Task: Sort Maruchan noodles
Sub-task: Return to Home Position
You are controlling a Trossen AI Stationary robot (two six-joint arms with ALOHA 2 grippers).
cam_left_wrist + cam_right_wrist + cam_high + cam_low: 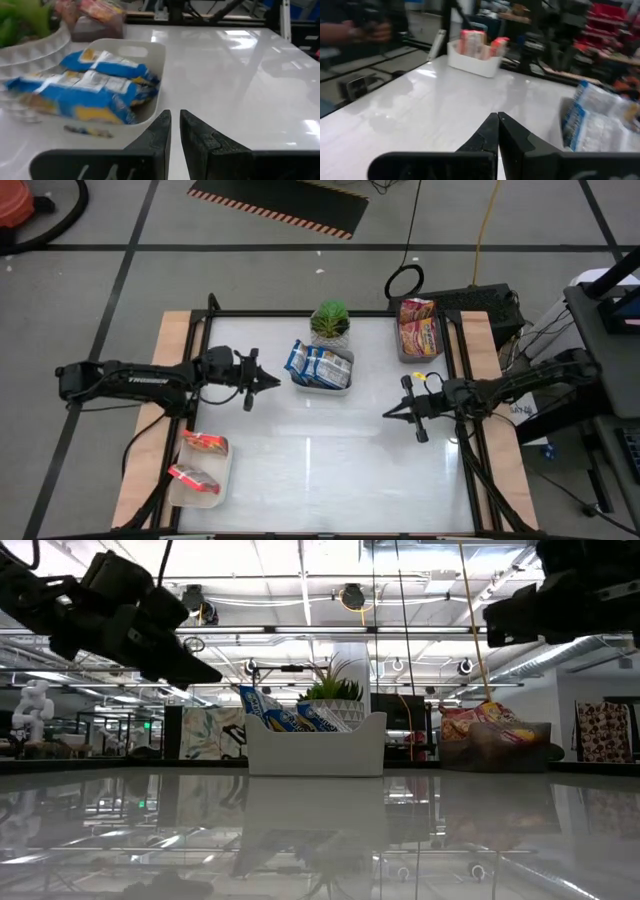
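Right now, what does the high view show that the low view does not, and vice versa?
Only the high view: a white tray with two orange-red packets, on the left arm's side. Only the low view: the room behind the table. Both: blue packets in a white bin, the plant behind it, pink-red packets in a dark bin, the left arm, the right arm.

Plant (19, 22) cut off; blue packets (85, 92) blurred

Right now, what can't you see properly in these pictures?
- Blue noodle packs, high view: they overlap in the white bin, so no sure count.
- Orange noodle packs, right wrist view: blurred, print unreadable.
- Plant, low view: white bin hides the lower part of its pot.
- Pink-red packs, low view: blurred, partly behind the grey bin wall.
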